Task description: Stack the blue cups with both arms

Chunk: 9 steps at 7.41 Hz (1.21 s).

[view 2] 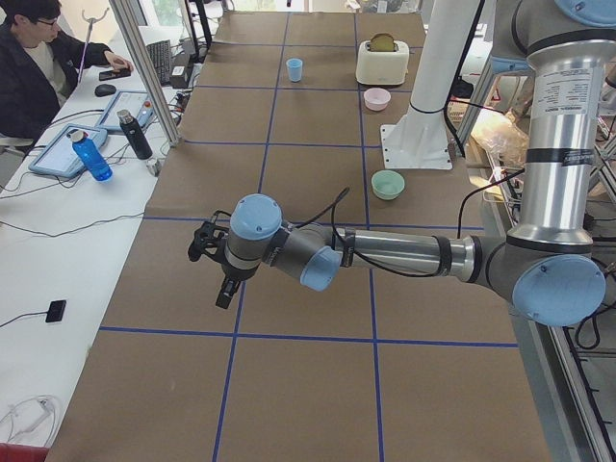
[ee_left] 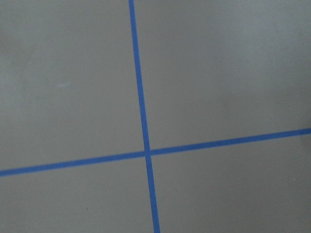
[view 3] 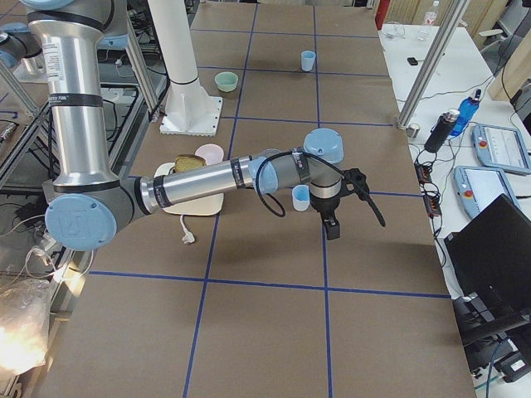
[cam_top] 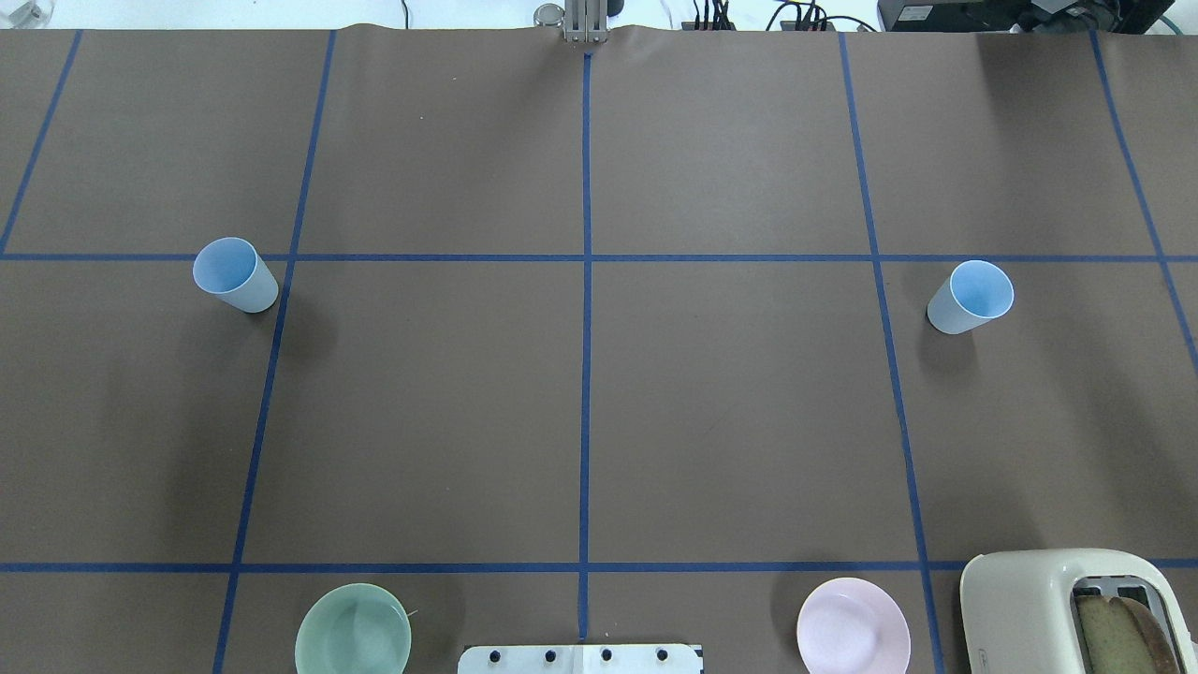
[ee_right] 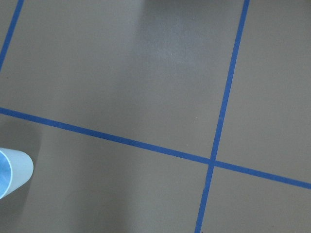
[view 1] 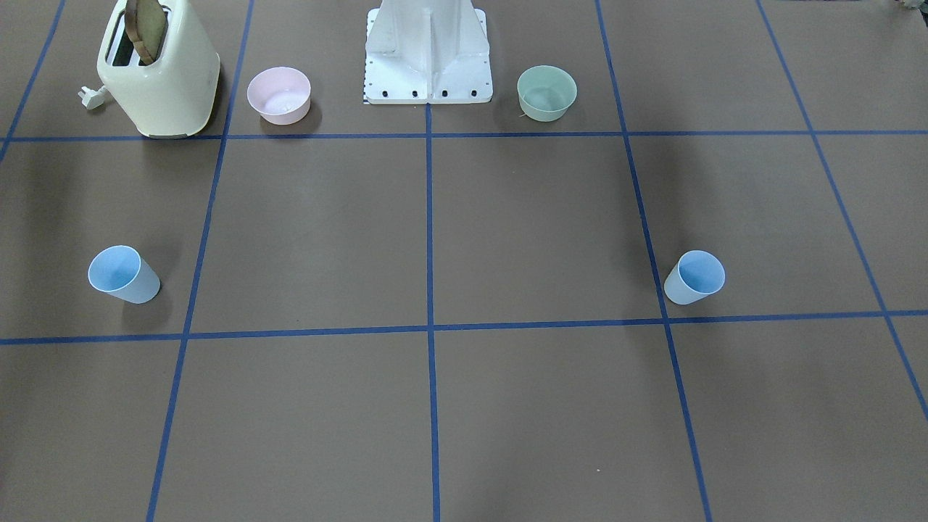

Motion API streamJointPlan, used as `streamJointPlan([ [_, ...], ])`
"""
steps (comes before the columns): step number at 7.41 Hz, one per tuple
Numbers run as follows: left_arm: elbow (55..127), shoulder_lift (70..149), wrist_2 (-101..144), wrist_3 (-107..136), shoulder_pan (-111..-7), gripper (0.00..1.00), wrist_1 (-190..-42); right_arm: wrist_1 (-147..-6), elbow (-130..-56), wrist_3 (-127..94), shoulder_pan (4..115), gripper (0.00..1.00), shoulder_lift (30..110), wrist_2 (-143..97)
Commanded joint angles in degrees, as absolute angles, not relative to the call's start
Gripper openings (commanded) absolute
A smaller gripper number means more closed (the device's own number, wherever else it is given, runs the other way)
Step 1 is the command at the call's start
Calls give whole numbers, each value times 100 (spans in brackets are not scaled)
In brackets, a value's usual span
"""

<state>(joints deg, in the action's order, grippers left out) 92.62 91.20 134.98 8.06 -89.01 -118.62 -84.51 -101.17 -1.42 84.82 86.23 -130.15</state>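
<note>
Two pale blue cups stand upright and far apart on the brown table. One cup (cam_top: 234, 273) is on my left side and the other cup (cam_top: 971, 297) is on my right. They also show in the front view, the left-side cup (view 1: 694, 277) and the right-side cup (view 1: 122, 274). My left gripper (view 2: 217, 269) shows only in the exterior left view, held above the table. My right gripper (view 3: 323, 221) shows only in the exterior right view, just beside the right cup (view 3: 301, 197). Both grippers are open. The right wrist view catches that cup's edge (ee_right: 12, 170).
A cream toaster (cam_top: 1076, 608) with bread, a pink bowl (cam_top: 853, 637) and a green bowl (cam_top: 353, 641) stand along the near edge beside the white base mount (cam_top: 580, 658). An operator (view 2: 38, 67) sits at a side desk with bottles and tablets.
</note>
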Motion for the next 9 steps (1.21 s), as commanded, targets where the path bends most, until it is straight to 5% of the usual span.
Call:
streamJointPlan([
  [1, 9202, 9428, 13491, 1314, -8303, 98, -12383, -7902, -9940, -742, 8473, 100, 8543, -13025],
  [4, 9220, 10079, 12531, 4545, -6554, 98, -12586, -7673, -9923, -1178, 8315, 100, 8490, -13025],
  [7, 9061, 10257, 11857, 4869, -5925, 97, -12551, -7682, -9888, -1186, 8314, 100, 8490, -13034],
  [9, 9097, 10231, 11848, 4834, -5600, 85, -12586, -7682, -9888, -1187, 8314, 100, 8517, -13052],
])
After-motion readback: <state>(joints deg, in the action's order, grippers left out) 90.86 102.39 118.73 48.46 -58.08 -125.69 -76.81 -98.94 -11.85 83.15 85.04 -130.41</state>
